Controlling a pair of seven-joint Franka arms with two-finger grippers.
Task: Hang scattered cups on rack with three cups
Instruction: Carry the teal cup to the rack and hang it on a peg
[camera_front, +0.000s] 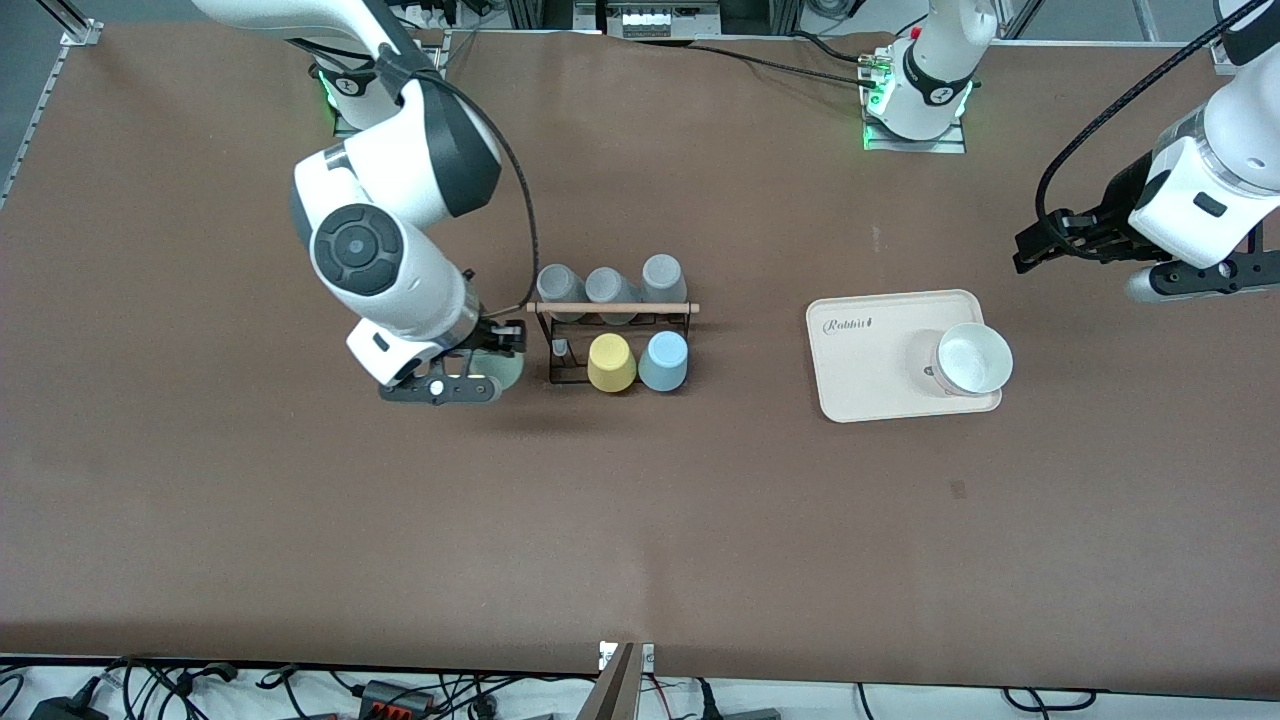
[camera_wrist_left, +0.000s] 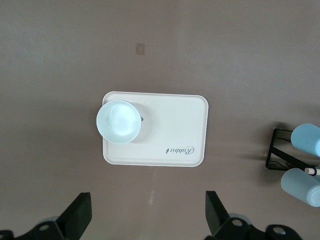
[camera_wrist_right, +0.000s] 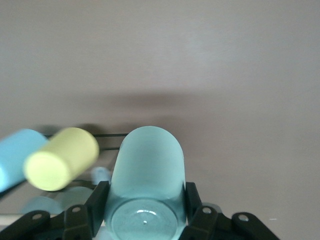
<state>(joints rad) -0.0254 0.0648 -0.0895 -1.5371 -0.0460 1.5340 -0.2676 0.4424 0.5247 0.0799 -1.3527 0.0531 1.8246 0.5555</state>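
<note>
**A:** Front view first: where is the rack (camera_front: 612, 340)?

**B:** It stands on the brown surface (camera_front: 640, 520), toward the right arm's end of it. Three grey cups (camera_front: 608, 288) sit on its pegs in the row farther from the front camera. In the nearer row the yellow cup (camera_front: 611, 362) and the light blue cup (camera_front: 663, 360) are on pegs side by side. The wooden rod (camera_front: 612, 308) runs across the top.

**A:** And the mint green cup (camera_front: 503, 368)?

**B:** The right claw (camera_front: 452, 385) is clamped on it, just beside the rack's end, close to the bare peg (camera_front: 561, 349). The right wrist view shows the cup (camera_wrist_right: 146, 185) pinched between the two fingers (camera_wrist_right: 96, 207), with the yellow cup (camera_wrist_right: 61, 158) and the blue one (camera_wrist_right: 17, 155) beside it.

**A:** What about the left claw (camera_front: 1040, 243)?

**B:** It waits in the air over the surface at the left arm's end, with its fingers (camera_wrist_left: 77, 220) spread and holding nothing. Its wrist camera looks down on the cream tray (camera_wrist_left: 170, 130), where a white bowl (camera_wrist_left: 118, 121) sits on one end.
</note>
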